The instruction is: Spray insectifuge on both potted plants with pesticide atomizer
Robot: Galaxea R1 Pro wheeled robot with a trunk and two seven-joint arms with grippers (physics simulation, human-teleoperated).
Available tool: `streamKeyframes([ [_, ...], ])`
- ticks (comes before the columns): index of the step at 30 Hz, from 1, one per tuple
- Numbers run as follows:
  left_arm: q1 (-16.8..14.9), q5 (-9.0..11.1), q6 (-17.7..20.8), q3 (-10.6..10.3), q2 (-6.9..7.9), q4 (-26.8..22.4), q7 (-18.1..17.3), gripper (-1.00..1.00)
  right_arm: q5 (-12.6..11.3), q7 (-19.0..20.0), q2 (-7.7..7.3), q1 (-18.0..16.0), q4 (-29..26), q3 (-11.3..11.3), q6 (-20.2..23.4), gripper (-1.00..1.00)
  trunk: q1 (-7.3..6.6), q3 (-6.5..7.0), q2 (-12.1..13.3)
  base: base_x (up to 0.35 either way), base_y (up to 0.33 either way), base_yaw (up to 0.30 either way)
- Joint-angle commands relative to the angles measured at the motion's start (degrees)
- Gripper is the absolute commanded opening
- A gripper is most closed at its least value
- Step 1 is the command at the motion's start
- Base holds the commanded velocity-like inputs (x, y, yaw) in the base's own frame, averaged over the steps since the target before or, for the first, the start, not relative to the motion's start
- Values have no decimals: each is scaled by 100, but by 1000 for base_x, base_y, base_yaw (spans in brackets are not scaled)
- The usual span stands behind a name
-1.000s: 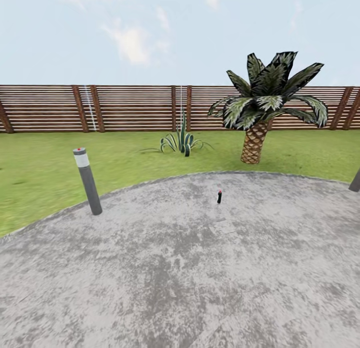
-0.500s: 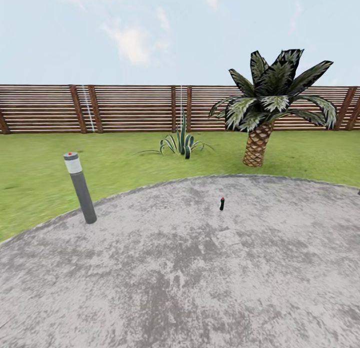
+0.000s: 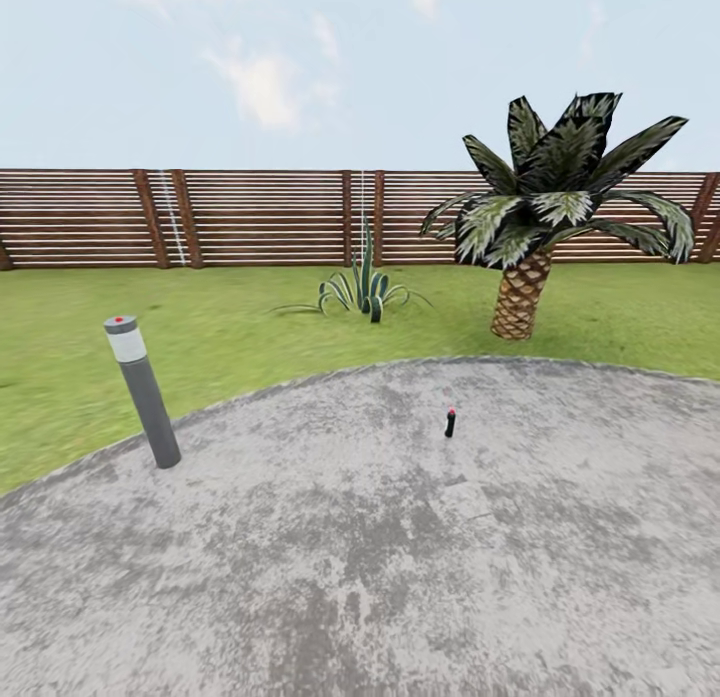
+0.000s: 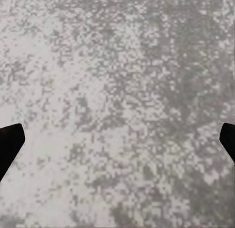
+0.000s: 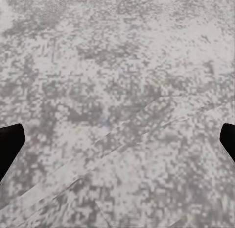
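The pesticide atomizer [image 3: 450,423] stands upright on the round grey stone patio [image 3: 360,557] of the garden. From here it is a tiny dark bottle with a reddish top, some way ahead of me. One potted plant [image 3: 364,289], a low rosette of pointed green leaves, sits on the lawn near the slatted fence [image 3: 260,217]. In the left wrist view my left gripper [image 4: 117,144] is open over bare mottled stone, its dark fingertips [image 4: 10,144] at the picture's edges. The right gripper [image 5: 117,144] is open the same way over the stone, with nothing between its fingers.
A grey bollard lamp [image 3: 143,392] stands at the patio's left rim. A tall palm [image 3: 530,237] grows on the lawn at the right, behind the patio. Green lawn [image 3: 120,337] lies between the patio and the fence.
The whole head view has shifted: the camera has moved forward. The bollard now sits lower and further left, and the atomizer and palm sit slightly lower and to the right.
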Motion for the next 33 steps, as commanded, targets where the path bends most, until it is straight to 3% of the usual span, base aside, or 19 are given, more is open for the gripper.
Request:
streamKeyframes([
  [1, -3, 0, -19, 6, -1, 4, 4, 100, 3, -2, 1, -3, 4, -6, -18, 100, 2, -5, -2, 338, 0, 0],
  [33, -3, 0, -19, 6, -1, 4, 4, 100, 4, -2, -1, -3, 4, -5, -18, 100, 2, -5, -2, 338, 0, 0],
])
